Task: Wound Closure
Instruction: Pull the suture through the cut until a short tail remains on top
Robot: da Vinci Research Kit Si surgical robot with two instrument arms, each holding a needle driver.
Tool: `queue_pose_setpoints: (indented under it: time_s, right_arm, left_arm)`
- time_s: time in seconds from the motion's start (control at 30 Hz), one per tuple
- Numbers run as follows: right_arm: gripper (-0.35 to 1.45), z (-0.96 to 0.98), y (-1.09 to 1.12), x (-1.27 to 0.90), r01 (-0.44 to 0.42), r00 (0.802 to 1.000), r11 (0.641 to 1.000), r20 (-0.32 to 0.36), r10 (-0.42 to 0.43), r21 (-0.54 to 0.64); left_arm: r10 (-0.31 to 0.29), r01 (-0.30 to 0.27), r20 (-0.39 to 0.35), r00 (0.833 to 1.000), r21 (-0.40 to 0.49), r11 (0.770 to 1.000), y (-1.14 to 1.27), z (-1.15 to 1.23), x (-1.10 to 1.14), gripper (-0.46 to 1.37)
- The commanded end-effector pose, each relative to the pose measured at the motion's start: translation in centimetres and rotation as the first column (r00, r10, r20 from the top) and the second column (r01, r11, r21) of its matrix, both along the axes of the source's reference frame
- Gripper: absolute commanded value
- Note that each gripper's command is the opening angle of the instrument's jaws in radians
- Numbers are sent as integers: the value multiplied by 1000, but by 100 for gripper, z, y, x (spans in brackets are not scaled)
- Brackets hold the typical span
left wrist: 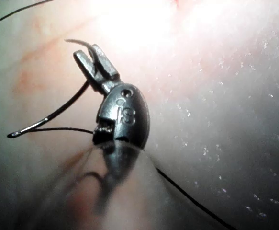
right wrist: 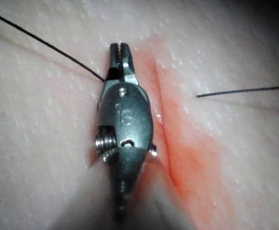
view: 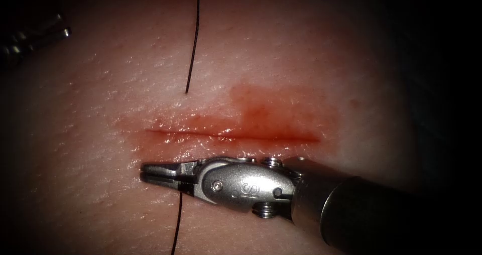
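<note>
The needle sits in your left tool, clamped close to one end of its curve. The short end pokes out past the jaws and the long, dark arc sweeps away to a bright end where the thread joins it. It is thin and evenly curved, and it is held off the tissue, not in it.

In the endoscope view the thread drops from 12 o'clock and enters the tissue just at 12 o'clock of the left part of the cut. It shows again at 6 o'clock of that part and runs off the lower edge. The cut is a thin, dark red line lying from 9 to 3 o'clock, and its lips are together. The red fluid spreads around it, widest toward 1 o'clock.

Your right tool comes in from 4 o'clock and lies along the 6 o'clock side of the cut, jaws together and tips pointing to 9 o'clock. The thread meets the base of its jaws. You cannot tell from these views whether they pinch it.

Your left tool waits dimly at 10 o'clock, well apart from the cut.
</note>
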State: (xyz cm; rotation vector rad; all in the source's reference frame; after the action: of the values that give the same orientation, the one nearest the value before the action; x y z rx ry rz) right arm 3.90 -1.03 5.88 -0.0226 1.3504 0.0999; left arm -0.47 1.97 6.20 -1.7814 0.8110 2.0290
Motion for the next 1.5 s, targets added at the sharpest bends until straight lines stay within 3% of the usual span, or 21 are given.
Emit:
queue_pose_setpoints:
  time_s: [0.03,0.13,0.4,0.5,0.57,1.0,1.3,1.5]
  right_arm:
    - [-10,0,1,0,-2,1000,1000,1,2,0]
    - [-2,-1,4,0,-3,1000,1000,1,3,4]
    - [47,-4,16,-8,-18,1000,1000,-11,18,17]
    - [100,-4,24,-13,-42,999,999,-29,42,21]
    - [110,-4,27,-15,-47,998,999,-32,47,23]
    - [106,-6,43,-42,-63,997,997,-32,64,40]
    - [112,-12,36,-68,-34,998,999,-45,36,40]
    - [125,-16,25,-73,19,1000,999,-12,-18,28]
  left_arm:
    - [7,-7,-2,1000,2,1000,0,-1,0,-35]
    - [7,-7,-2,1000,1,1000,0,0,0,-35]
    - [7,-7,-2,1000,1,1000,-1,0,0,-35]
    - [9,-9,1,1000,0,1000,0,0,0,-35]
    - [10,-10,1,1000,0,1000,0,1,0,-35]
    - [12,-12,0,1000,0,1000,0,2,-1,-35]
    - [11,-11,0,1000,1,1000,0,3,-2,-35]
    - [11,-11,1,1000,2,1000,1,2,-3,-35]
